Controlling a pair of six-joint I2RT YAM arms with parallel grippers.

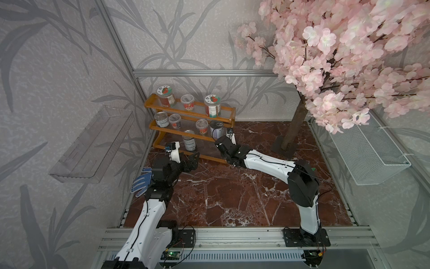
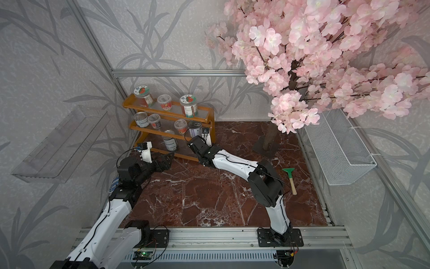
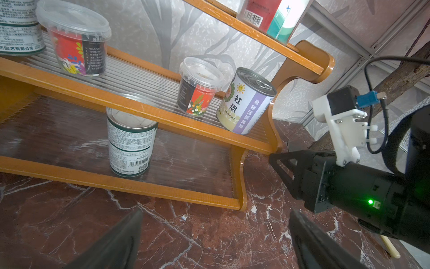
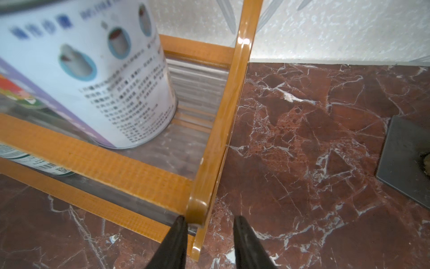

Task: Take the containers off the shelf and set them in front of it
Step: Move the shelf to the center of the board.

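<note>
Stands at the very start, judging by the layout: shows all eight containers on the shelf and none on the red marble bench in front of the shelf.

Carries on the shelf's top tier a fruit-lidded jar, a red-labelled cup and a second fruit-lidded jar. Carries on the shelf's middle tier a silver tin, a second cup, a third cup and a purple-labelled tin. Carries on the shelf's bottom tier one green-labelled tin.

Shows the left pincer wide and empty, well above the bench just in front of the shelf's bottom tier, facing the green-labelled tin.

Shows the right pincer at the shelf's right end, narrowed but not closed. Sets its fingertips astride the lower front corner of the shelf's side board, one against the wood, a gap beside the other. Grips no container.

Leaves all eight lifts and set-downs to do. Suggests the purple-labelled tin, just inside the shelf's right end, or the green-labelled tin as the nearest first picks.
</note>
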